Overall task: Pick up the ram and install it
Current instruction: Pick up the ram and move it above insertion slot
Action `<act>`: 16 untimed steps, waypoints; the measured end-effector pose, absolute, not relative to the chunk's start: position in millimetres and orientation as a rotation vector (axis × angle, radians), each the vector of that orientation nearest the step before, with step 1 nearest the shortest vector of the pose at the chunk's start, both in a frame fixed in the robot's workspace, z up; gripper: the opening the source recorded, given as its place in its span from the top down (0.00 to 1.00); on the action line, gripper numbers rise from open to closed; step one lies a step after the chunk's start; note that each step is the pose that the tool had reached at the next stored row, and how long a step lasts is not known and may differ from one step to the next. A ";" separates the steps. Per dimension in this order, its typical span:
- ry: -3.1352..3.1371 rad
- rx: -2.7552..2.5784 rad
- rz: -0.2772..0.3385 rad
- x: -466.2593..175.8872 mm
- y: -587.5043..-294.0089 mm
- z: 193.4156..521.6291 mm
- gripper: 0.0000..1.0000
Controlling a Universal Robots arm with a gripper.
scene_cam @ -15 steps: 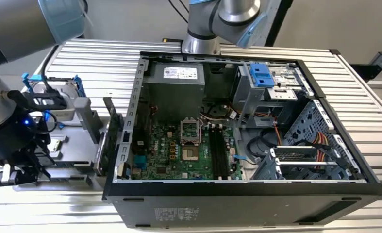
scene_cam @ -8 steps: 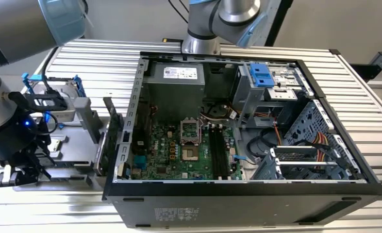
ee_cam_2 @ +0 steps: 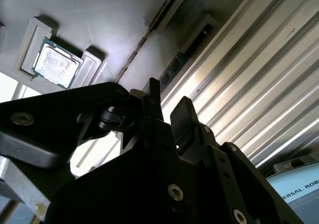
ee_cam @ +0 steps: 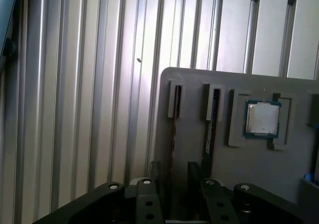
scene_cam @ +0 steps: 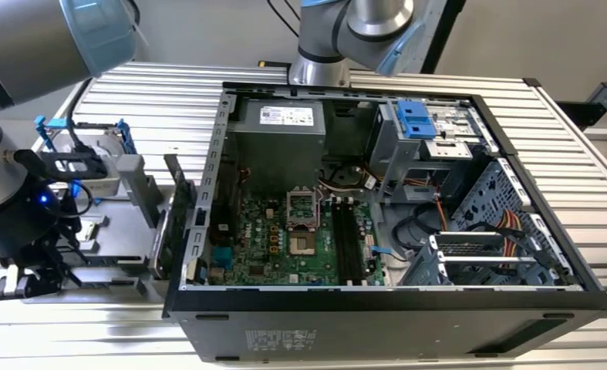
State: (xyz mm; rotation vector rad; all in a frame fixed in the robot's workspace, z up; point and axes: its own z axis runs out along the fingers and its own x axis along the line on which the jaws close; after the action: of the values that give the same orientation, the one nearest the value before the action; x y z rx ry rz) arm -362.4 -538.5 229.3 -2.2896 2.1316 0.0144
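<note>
In both wrist views the ram (ee_cam: 174, 115) (ee_cam_2: 149, 31) stands on edge in a narrow slot of the grey parts tray (ee_cam: 189, 87). It is a long thin stick with a brownish top edge. My gripper (ee_cam: 173, 175) (ee_cam_2: 167, 110) hovers just above the tray's near end. It is open, with one dark finger (ee_cam: 155, 170) on each side of the ram's line and nothing held. In the exterior view the tray (scene_cam: 128, 176) lies beside the open computer case (scene_cam: 386, 304), at the exterior view's left, and my wrist hangs over it.
A second thin stick (ee_cam: 213, 115) with a bluish edge stands in the neighbouring slot. A square silver processor (ee_cam: 262, 118) (ee_cam_2: 55, 62) rests in a tray pocket. Inside the case the green motherboard (scene_cam: 272, 247) has long dark memory slots (scene_cam: 346, 240). The table is ribbed metal (ee_cam: 75, 94).
</note>
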 end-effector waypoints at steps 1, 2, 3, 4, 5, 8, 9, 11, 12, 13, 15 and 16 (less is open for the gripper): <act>2.132 -2.289 0.014 -362.5 -538.7 228.2 0.00; 2.132 -2.289 0.014 -362.5 -538.7 227.0 0.00; 2.132 -2.290 0.014 -362.5 -538.8 225.8 0.00; 2.132 -2.290 0.015 -362.5 -538.8 224.3 0.00; 2.132 -2.290 0.015 -362.5 -538.8 222.8 0.00; 2.132 -2.290 0.014 -362.4 -538.8 219.0 0.00; 2.132 -2.290 0.015 -362.4 -538.8 217.9 0.00; 2.132 -2.289 0.014 -362.5 -538.8 216.1 0.00; 2.132 -2.289 0.015 -362.5 -538.9 215.3 0.00; 2.132 -2.289 0.014 -362.4 -538.8 214.5 0.00; 2.132 -2.289 0.014 -362.4 -538.8 213.1 0.00; 2.132 -2.289 0.015 -362.5 -538.8 212.5 0.00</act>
State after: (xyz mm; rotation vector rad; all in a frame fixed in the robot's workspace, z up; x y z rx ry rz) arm -362.5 -538.8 212.5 -2.2894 2.1321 0.0145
